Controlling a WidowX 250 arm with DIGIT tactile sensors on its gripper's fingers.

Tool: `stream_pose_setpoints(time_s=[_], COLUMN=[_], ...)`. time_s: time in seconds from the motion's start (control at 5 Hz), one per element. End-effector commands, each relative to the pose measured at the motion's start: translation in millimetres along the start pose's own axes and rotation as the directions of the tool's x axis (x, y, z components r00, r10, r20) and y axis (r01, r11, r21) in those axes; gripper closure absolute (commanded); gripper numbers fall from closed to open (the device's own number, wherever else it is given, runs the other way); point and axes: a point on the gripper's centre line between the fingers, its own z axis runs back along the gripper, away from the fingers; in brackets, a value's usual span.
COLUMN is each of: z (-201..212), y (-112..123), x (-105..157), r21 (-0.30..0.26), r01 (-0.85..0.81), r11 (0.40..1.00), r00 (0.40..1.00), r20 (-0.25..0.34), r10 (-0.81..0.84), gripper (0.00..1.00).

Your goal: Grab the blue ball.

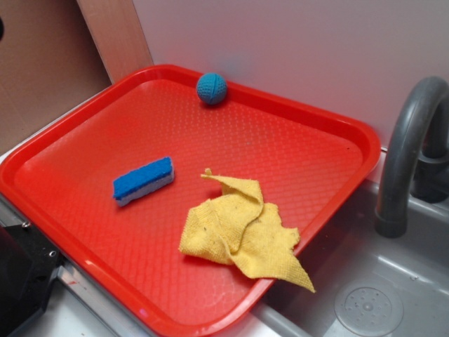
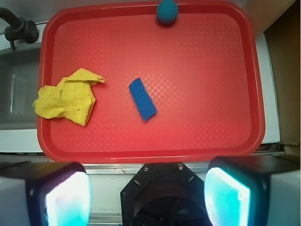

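Note:
The blue ball [image 1: 212, 88] is small, teal-blue and knitted. It rests against the far rim of the red tray [image 1: 295, 119]. In the wrist view the blue ball [image 2: 167, 11] lies at the tray's far edge, top middle. My gripper [image 2: 148, 197] is high above the near edge of the tray [image 2: 150, 155], far from the ball. Its jaws stand wide apart and hold nothing. The gripper does not show in the exterior view.
A blue-and-white sponge [image 1: 144, 180] lies mid-tray, also in the wrist view [image 2: 142, 99]. A crumpled yellow cloth [image 1: 242, 232] overhangs the tray's right rim toward a grey sink [image 1: 365, 302] with a grey faucet [image 1: 407, 147]. A black robot base [image 1: 21, 281] stands at the lower left.

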Motion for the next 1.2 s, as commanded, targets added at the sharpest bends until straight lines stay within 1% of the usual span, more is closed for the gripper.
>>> stream_pose_setpoints(time_s=[0.0, 0.2, 0.4, 0.6, 0.8, 1.0], z=[0, -11, -32, -53, -75, -101], y=[0, 6, 12, 18, 32, 43], x=[0, 28, 50, 79, 121, 153], r21=[0.0, 0.026, -0.009, -0.047, -0.145, -0.143], r01=[0.0, -0.085, -0.114, -0.098, -0.03, -0.052], r11=[1.0, 0.996, 0.993, 0.994, 0.989, 0.988], r00=[1.0, 0.994, 0.977, 0.942, 0.889, 0.876], r20=[0.0, 0.066, 0.181, 0.318, 0.449, 0.469], r10=[0.0, 0.083, 0.113, 0.108, 0.093, 0.114], gripper=[0.0, 0.0, 0.0, 0.0, 0.0, 0.0])
